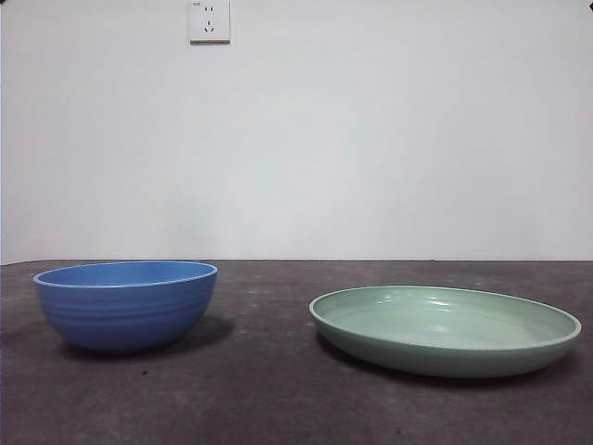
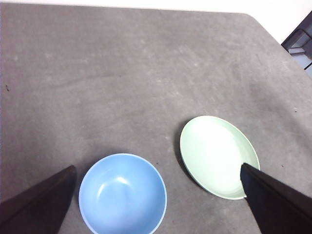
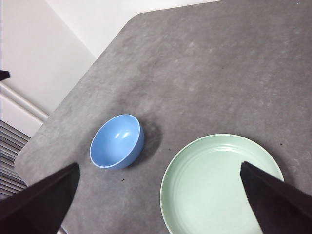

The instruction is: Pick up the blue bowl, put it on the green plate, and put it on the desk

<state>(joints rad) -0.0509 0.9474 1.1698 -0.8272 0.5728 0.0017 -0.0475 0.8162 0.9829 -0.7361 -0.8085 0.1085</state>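
From the front, the blue bowl (image 1: pixel 126 304) is seen on the table (image 1: pixel 269 389) well apart from the green plate (image 1: pixel 445 329); from the left wrist, the left gripper (image 2: pixel 156 200) is held wide open above the bowl, whose smooth rim could be missed or tipped; from the right wrist, the right gripper (image 3: pixel 158 200) is spread empty over the plate, which could be nudged.

No readable text, label, brand or number is showing in any view. The blue bowl (image 1: pixel 125 304), the green plate (image 1: pixel 445 329) and the wall socket (image 1: pixel 209 20) at eleven o'clock are all showing plain, unmarked faces.
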